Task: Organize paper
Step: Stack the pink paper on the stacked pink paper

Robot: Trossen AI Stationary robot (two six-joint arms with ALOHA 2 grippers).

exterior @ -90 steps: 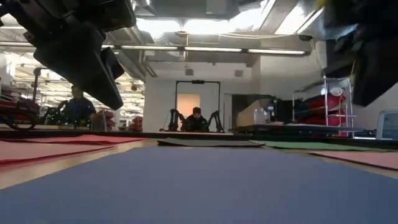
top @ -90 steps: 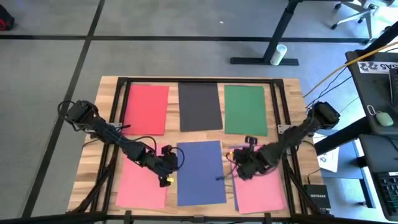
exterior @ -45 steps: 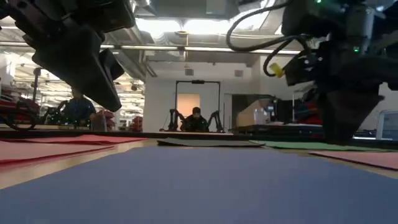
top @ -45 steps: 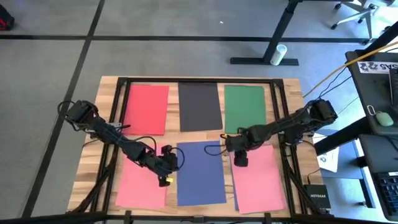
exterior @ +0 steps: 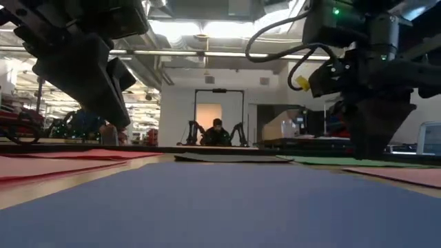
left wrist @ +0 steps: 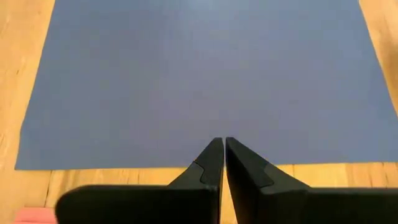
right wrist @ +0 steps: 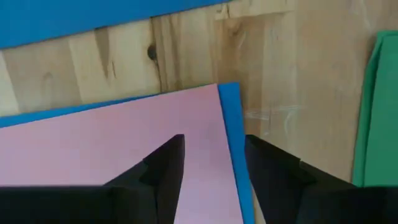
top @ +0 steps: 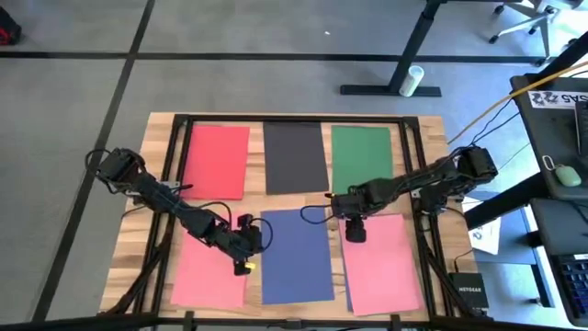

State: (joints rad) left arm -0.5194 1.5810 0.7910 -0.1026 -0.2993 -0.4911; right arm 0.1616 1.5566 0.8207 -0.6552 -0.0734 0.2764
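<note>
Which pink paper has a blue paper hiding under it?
The pink sheet under the right gripper. A blue sheet peeks out along its edge. The other pink sheet, by the left gripper, shows a red edge beneath.

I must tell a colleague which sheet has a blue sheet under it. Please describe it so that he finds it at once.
On the wooden table, take the row of three sheets nearer the grippers. It is the pink sheet on the right arm's side, under the open right pincer. Unlike the other pink sheet, a blue edge shows from beneath it.
</note>
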